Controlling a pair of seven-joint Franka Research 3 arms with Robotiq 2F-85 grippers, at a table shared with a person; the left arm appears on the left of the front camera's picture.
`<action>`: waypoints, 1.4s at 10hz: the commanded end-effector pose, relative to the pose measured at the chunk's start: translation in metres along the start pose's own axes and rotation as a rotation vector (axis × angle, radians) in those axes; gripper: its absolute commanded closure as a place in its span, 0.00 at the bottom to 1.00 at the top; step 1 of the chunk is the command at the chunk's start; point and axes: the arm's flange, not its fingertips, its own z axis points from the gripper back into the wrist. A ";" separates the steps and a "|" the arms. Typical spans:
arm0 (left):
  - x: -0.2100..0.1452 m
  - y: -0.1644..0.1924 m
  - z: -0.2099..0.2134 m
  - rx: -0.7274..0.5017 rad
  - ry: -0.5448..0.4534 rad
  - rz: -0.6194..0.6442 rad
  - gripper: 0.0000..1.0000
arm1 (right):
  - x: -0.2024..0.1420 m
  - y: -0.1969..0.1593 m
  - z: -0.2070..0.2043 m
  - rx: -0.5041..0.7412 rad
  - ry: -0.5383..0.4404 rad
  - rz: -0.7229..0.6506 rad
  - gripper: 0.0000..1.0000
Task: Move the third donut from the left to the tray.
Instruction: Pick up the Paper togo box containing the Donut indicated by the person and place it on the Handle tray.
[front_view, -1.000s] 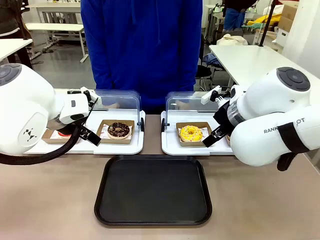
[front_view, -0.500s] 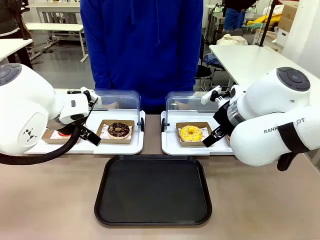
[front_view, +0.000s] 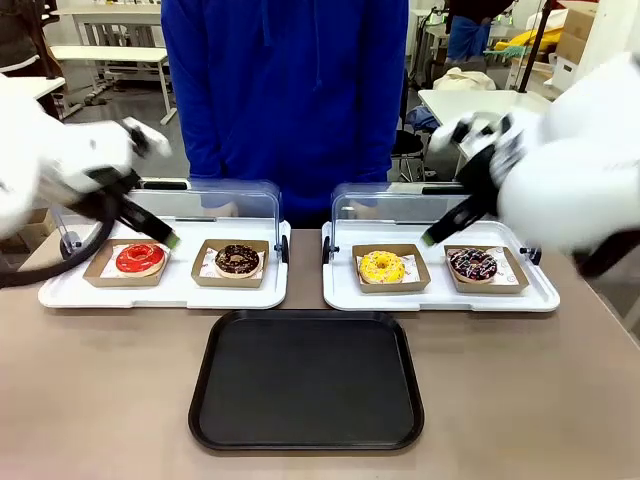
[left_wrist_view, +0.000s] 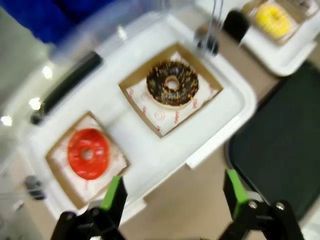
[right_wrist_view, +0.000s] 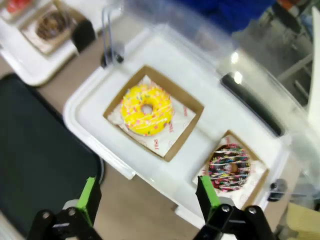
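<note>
The yellow donut (front_view: 381, 266) sits in its shallow cardboard box (front_view: 417, 284) on the right-hand white tray (front_view: 440, 298), third in the row as I count from the left, with a sprinkled chocolate donut (front_view: 472, 264) boxed just beside it on the same tray. On the left white tray (front_view: 165, 293) are a red donut (front_view: 139, 259) and a chocolate donut (front_view: 238, 260) with golden-yellow sprinkles, each in a box of its own. Both white trays have their clear lids (front_view: 235, 200) tipped up at the back. The black tray (front_view: 306, 380) lies bare on the table (front_view: 100, 400), nearer the robot than the two white trays and about midway between them. The right gripper (right_wrist_view: 148, 195) hangs above the near edge of the right white tray, its green-padded fingers (right_wrist_view: 90, 196) spread wide with nothing between them, and from its wrist camera the yellow donut lies straight ahead. The left gripper (left_wrist_view: 175, 195) hangs over the near edge of the left white tray, likewise wide open and holding nothing. From the front both arms look smeared and soft. A person in a blue top (front_view: 285, 90) stands at the far side of the table, close behind the lids.
</note>
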 end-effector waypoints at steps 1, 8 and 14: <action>0.000 0.066 0.057 -0.165 -0.037 -0.037 0.00 | -0.005 -0.065 0.055 0.124 -0.046 0.005 0.00; -0.120 0.193 0.154 -0.440 -0.400 -0.289 0.00 | -0.145 -0.250 0.125 0.452 -0.536 0.087 0.00; -0.120 0.161 0.173 -0.429 -0.464 -0.321 0.00 | -0.180 -0.260 0.140 0.484 -0.624 0.041 0.00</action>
